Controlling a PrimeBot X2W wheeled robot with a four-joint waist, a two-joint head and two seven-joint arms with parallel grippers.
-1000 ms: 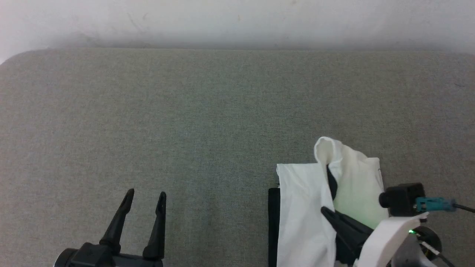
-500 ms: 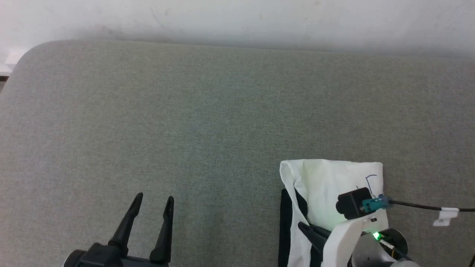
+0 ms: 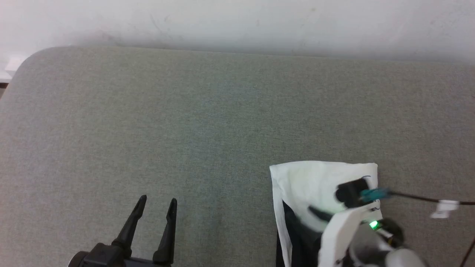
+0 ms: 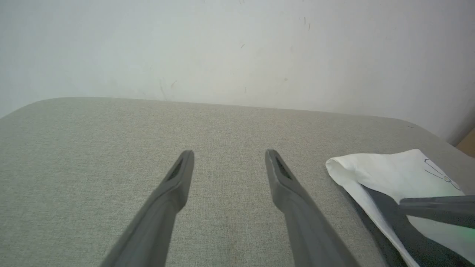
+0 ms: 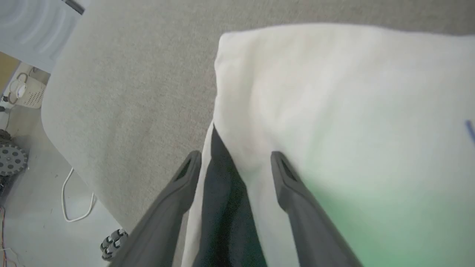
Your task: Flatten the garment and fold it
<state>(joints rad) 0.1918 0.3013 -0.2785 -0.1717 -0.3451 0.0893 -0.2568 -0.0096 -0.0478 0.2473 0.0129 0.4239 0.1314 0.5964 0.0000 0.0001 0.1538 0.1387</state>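
- Worktop (image 3: 185, 129): grey-green woven covering with rounded corners, set against a pale scuffed wall (image 3: 237, 18).
- Garment (image 3: 315, 178): lies on the near right part of the worktop, well apart from the left tool. It is folded into a compact stack with a cream-white panel uppermost and a straight far edge.
- Black strip (image 5: 222, 207): dark cloth of the garment, showing from under the cream panel along the stack's left side and widening toward the robot.
- Line print (image 4: 441, 174): thin blue strokes near the far right corner of the cream panel; the design is too small to read.
- Right tool (image 5: 235, 159): jaws spread wide with nothing clamped between them. It is over the left part of the garment, one finger over the cream edge by the bare covering, the other over the cream panel, the black strip between them. Whether the tips touch the cloth cannot be told. It is blurred in the head view.
- Left tool (image 3: 157, 202): jaws spread wide and empty, above bare covering at the near left, fingers pointing toward the wall.
- Wrist camera (image 3: 350, 193): black block on the right arm, above the garment, fitted with a teal plug (image 3: 373, 193).
- Cable (image 3: 415, 198): black, runs right from the plug and carries a white tag (image 3: 439, 214).
- Green light (image 3: 373, 224): lit on the right wrist, casting a green tint on the cream cloth.
- Floor (image 5: 37, 222): pale, beyond the worktop edge, with a white cord (image 5: 76, 207) and a toothed wheel (image 5: 13, 159).
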